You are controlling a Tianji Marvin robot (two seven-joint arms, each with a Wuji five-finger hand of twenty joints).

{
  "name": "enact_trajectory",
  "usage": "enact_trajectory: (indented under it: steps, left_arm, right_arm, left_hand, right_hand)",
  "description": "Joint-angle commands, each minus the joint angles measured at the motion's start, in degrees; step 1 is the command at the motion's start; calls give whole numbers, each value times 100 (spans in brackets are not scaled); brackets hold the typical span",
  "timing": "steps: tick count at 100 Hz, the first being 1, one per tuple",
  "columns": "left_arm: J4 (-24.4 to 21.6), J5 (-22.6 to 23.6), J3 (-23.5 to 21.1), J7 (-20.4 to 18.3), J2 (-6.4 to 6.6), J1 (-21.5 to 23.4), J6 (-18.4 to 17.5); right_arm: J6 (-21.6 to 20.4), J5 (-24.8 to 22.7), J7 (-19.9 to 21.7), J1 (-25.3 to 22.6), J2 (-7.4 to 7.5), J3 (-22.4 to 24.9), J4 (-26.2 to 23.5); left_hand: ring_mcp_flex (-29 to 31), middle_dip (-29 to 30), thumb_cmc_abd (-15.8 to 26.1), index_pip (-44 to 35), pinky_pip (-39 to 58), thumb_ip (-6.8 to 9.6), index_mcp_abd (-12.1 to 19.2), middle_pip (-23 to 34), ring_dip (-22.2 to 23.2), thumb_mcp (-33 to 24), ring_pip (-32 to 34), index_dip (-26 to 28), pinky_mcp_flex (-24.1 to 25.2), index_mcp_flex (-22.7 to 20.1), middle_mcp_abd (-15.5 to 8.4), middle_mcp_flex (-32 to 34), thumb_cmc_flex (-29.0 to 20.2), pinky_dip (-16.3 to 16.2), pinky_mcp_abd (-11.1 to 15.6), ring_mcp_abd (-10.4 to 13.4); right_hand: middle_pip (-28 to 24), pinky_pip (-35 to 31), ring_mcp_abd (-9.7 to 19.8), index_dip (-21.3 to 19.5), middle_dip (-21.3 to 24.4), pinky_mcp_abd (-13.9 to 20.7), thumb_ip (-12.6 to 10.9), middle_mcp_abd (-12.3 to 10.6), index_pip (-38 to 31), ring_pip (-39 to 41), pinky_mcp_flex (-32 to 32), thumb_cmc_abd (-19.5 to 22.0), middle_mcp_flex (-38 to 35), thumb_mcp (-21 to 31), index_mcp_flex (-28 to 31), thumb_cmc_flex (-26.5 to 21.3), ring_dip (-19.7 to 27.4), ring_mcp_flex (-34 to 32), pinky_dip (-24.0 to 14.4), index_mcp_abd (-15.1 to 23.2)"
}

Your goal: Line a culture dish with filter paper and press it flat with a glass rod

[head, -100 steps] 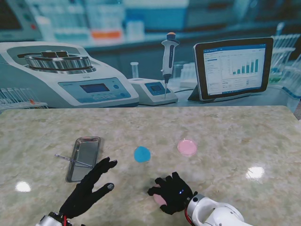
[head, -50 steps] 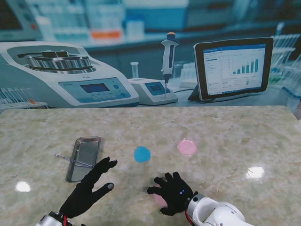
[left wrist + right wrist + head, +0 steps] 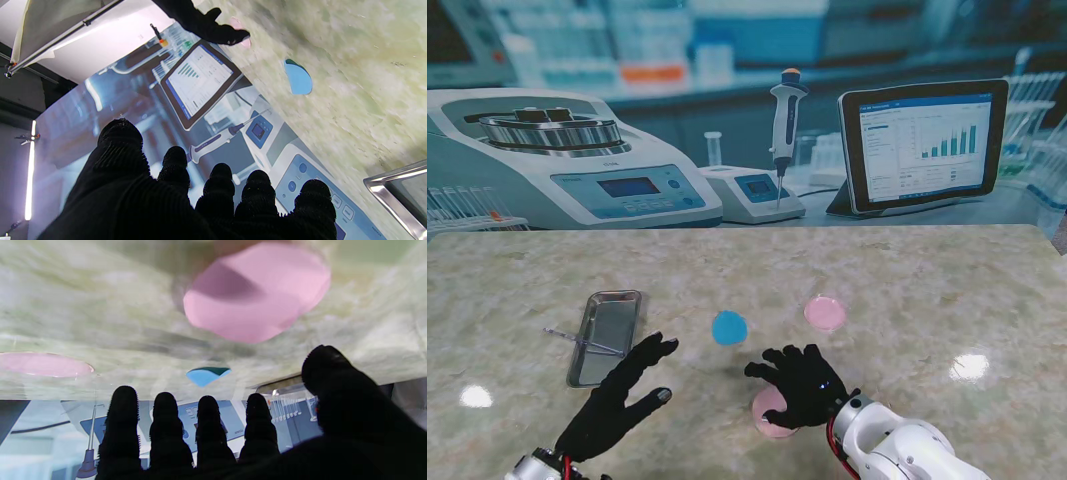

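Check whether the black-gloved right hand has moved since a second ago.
Yes. The black-gloved right hand has shifted farther from me, toward the blue paper disc, uncovering more of the near pink round dish.

A marble-patterned table (image 3: 927,290) in pale green and cream fills the near half of the stand's view, with two bright light glints on it, one at the left and one at the right. Behind its far edge stands a printed laboratory backdrop. On the left of that backdrop is a large white centrifuge (image 3: 557,160) with a round metal rotor on top and a blue display panel. To its right sits a small white device (image 3: 752,192) with a tiny screen, and a pipette (image 3: 785,125) with an orange cap stands upright over it. Farther right, a tablet (image 3: 924,145) leans back, showing a bar chart. Blurred shelves run along the back.
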State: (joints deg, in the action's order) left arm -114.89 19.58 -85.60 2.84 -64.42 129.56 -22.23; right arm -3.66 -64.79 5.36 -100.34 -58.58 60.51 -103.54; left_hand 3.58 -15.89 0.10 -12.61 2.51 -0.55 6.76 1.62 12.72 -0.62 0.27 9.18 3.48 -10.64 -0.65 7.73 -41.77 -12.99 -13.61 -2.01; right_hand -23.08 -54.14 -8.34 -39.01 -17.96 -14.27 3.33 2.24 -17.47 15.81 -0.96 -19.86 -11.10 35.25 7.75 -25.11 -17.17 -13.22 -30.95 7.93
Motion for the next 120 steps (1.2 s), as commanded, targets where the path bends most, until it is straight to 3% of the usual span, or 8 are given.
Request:
enact_trajectory:
  steps: [1, 33, 76, 96, 120]
  left_arm:
    - [-11, 35, 19, -30, 4, 18, 6]
    - [1, 162, 14, -66, 19, -51, 71]
    - [37, 534, -158, -118, 42, -269, 157]
    - [66, 638, -238, -169, 51, -339, 278]
    - [81, 628, -219, -198, 57, -355, 296]
  right_arm:
    - [77, 120, -11, 202, -52, -16, 34]
    - [286, 656, -103, 1201, -137, -489, 660]
    - [500, 1456, -438, 2707, -331, -1635, 2061]
    - [563, 1777, -621, 3147, -454, -2081, 2563]
    - [571, 2023, -662, 3652, -574, -2593, 3012]
  left_hand:
    - [-153, -216, 146, -73, -190, 49, 76, 48, 74, 109, 32, 58, 31, -56, -108, -56, -71, -53, 34, -1]
    - [-150, -217, 135, -80, -187, 49, 74, 52, 80, 107, 34, 61, 31, -61, -107, -52, -79, -57, 37, 1]
    - [-149, -227, 108, -99, -178, 46, 88, 90, 115, 106, 52, 71, 33, -74, -92, -30, -91, -69, 31, -1]
    - [-149, -220, 110, -106, -172, 46, 87, 103, 128, 100, 52, 75, 35, -78, -87, -26, -95, -80, 29, 2]
    - [-149, -215, 112, -107, -174, 45, 87, 107, 132, 103, 50, 76, 36, -83, -89, -25, -92, -82, 29, -1]
  right_hand:
    - [-58, 111, 61, -69, -38, -8, -120, -44, 74, 110, 19, 199, 66, 2, 43, -78, 3, -107, 46, -92]
    - [-249, 98, 80, -45, -48, -30, -151, -84, 50, 130, -4, 123, 61, 75, 23, -98, -1, -174, 51, -112]
    - [-402, 46, 93, -20, -60, -30, -141, -103, 3, 223, -32, 36, 73, 184, 44, -39, -48, -239, 46, -70]
    - [-399, 23, 70, -13, -44, -21, -122, -90, 7, 258, -24, 11, 87, 159, -54, 33, -70, -208, 48, -27]
    - [-126, 27, 82, 9, 73, 30, -33, -101, 118, 233, 22, -322, 121, 52, -256, 255, -79, -66, 59, 137]
